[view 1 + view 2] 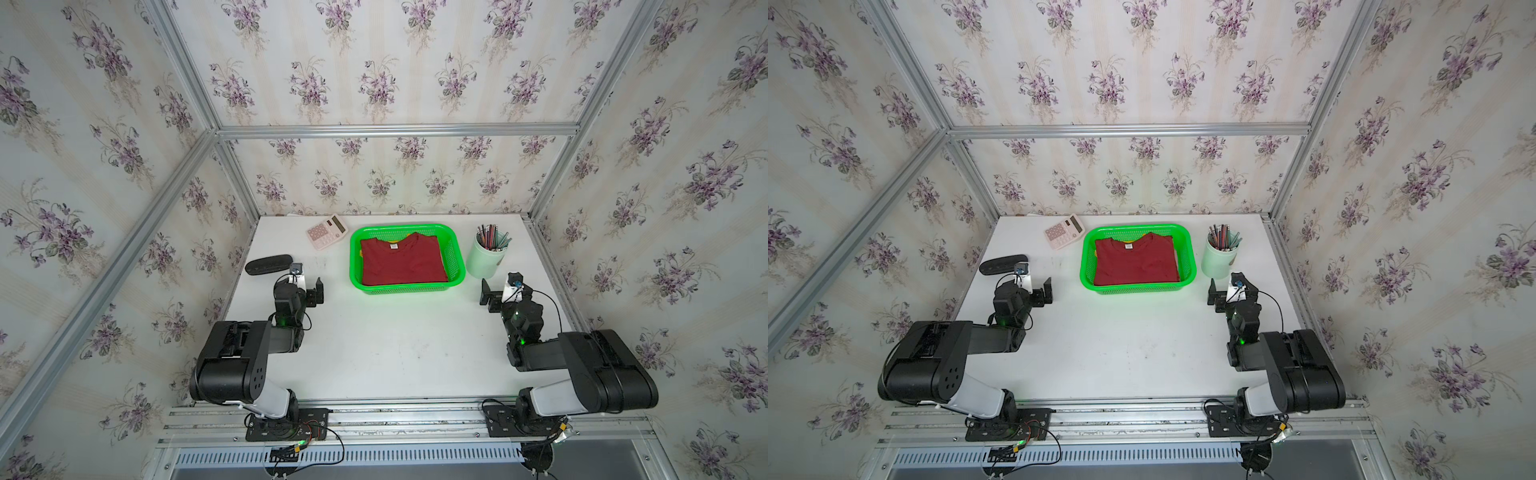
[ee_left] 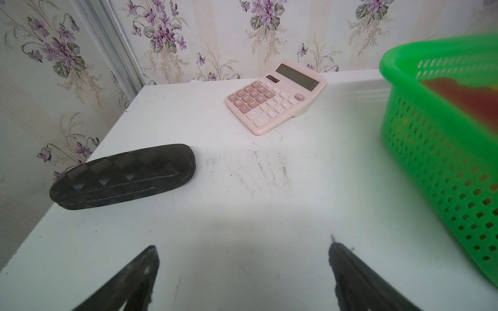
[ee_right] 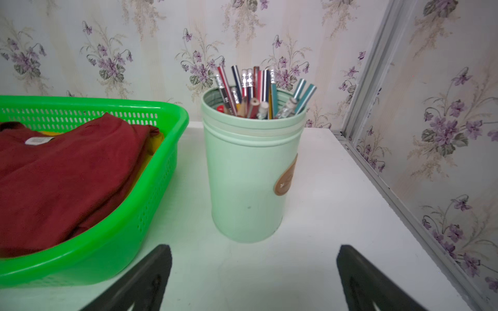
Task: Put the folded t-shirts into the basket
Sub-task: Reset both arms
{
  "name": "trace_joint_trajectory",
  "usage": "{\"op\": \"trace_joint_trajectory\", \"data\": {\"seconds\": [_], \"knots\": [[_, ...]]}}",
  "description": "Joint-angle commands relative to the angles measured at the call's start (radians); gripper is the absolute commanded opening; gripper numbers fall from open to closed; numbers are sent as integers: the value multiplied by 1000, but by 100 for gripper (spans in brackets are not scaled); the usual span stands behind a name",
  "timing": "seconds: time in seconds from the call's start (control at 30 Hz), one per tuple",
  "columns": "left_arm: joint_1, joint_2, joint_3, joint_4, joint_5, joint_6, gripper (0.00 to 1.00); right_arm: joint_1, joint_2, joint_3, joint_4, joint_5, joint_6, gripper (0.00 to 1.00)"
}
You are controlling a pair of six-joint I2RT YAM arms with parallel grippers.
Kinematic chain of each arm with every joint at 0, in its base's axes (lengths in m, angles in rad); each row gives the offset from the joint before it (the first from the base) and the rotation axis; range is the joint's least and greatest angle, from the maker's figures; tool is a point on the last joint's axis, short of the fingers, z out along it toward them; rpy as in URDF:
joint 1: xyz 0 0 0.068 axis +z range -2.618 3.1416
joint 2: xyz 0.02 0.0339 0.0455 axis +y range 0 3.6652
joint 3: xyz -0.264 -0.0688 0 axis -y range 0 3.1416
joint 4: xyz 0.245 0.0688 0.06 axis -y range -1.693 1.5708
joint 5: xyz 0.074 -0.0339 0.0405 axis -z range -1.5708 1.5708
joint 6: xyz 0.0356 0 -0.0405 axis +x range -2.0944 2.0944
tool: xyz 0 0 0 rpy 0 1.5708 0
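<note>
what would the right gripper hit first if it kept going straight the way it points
Probably the pale green pencil cup: in the right wrist view it stands centred ahead of the open right gripper, only bare table between. The basket sits off to one side.

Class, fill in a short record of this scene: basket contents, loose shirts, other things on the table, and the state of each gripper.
In basket: dark red t-shirt on top, yellow t-shirt edge under it; anything lower is hidden
Loose on table: no shirts
Also there: calculator, case, pencil cup
Arms: left gripper open, empty; right gripper open, empty
</note>
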Motion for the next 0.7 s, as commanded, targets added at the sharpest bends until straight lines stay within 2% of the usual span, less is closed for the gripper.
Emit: {"op": "trace_joint_trajectory", "data": {"seconds": [0.0, 0.1, 0.17, 0.23, 0.67], "knots": [[3, 2, 7, 37, 27, -15, 100, -41, -3, 23, 22, -101, 87, 100], [4, 3, 26, 3, 10, -22, 100, -42, 8, 72, -49, -76, 101, 100], [3, 0, 44, -41, -3, -32, 100, -41, 25, 68, 0, -74, 101, 100], [3, 5, 39, -20, -3, -28, 100, -42, 12, 73, -43, -73, 99, 100], [2, 4, 39, -25, -5, -27, 100, -38, 18, 79, -20, -100, 83, 100]]}}
